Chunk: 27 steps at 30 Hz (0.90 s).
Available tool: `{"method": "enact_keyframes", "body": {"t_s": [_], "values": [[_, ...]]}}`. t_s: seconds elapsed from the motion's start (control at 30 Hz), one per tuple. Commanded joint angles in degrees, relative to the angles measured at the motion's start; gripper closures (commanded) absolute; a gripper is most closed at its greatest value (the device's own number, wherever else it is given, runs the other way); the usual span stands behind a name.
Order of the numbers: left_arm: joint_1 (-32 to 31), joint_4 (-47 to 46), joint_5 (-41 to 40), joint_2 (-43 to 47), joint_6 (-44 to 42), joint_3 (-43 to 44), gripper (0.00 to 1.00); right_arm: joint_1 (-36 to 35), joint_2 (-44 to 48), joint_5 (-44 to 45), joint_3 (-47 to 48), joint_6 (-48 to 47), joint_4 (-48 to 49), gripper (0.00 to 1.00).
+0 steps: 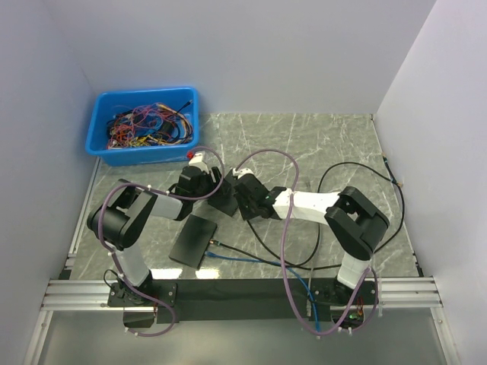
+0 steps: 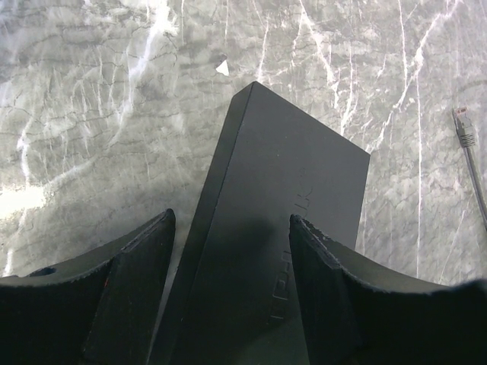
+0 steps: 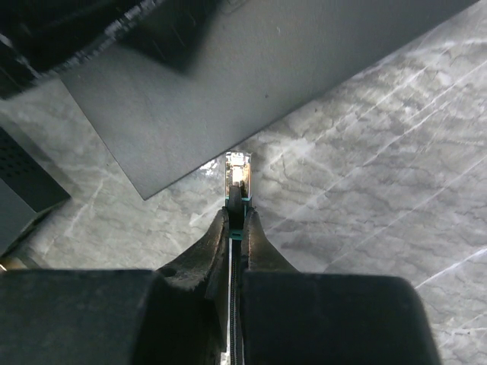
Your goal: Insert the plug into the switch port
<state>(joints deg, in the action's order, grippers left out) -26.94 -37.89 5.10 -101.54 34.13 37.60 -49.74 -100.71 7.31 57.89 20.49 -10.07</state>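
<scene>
On a grey marbled table [image 1: 319, 144], two robot arms reach inward from the near edge and meet close to the centre.

Two black flat rectangular boxes lie on the table, one at about 7 o'clock from the centre and one, the switch, near the centre. One blue bin [image 1: 144, 156] sits in the far corner at 10 o'clock, filled with a tangle of coloured wires [image 1: 148, 122]. Two cables lie on the table. One blue cable [image 1: 259, 262] runs from just beside the 7 o'clock box's 3 o'clock edge toward 5 o'clock. One black cable [image 1: 365, 171] loops around the 3 o'clock side.

The left gripper [image 2: 232, 228] hangs over the switch. Its two fingers [image 2: 141, 266] are spread wide and hold nothing. In the left wrist view the box shows in the gap between them. That view also shows one loose plug [image 2: 463, 125] on a thin cable, lying on the table at 2 o'clock, apart from the switch.

The right gripper [image 3: 237, 217] has its two fingers [image 3: 213, 247] pinched tight on one plug [image 3: 238, 169], which is clear with a teal boot. The plug points toward 12 o'clock in the right wrist view. Its tip is just beside the near edge of the switch, and I cannot tell whether it touches. No port face is visible, so the plug is not yet inserted.
</scene>
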Motion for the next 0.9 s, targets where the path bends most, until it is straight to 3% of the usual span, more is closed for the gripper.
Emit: {"method": "enact_keyframes", "body": {"t_s": [0.0, 0.87], "values": [[-0.48, 1.33, -0.18, -1.38, 0.15, -0.43, 0.32, -0.27, -0.45, 1.04, 2.84, -0.28, 1.28, 1.00], [-0.48, 1.59, 0.08, -1.91, -0.03, 0.01, 0.32, -0.89, -0.46, -2.91, 3.64, -1.33, 3.56, 1.00]]}}
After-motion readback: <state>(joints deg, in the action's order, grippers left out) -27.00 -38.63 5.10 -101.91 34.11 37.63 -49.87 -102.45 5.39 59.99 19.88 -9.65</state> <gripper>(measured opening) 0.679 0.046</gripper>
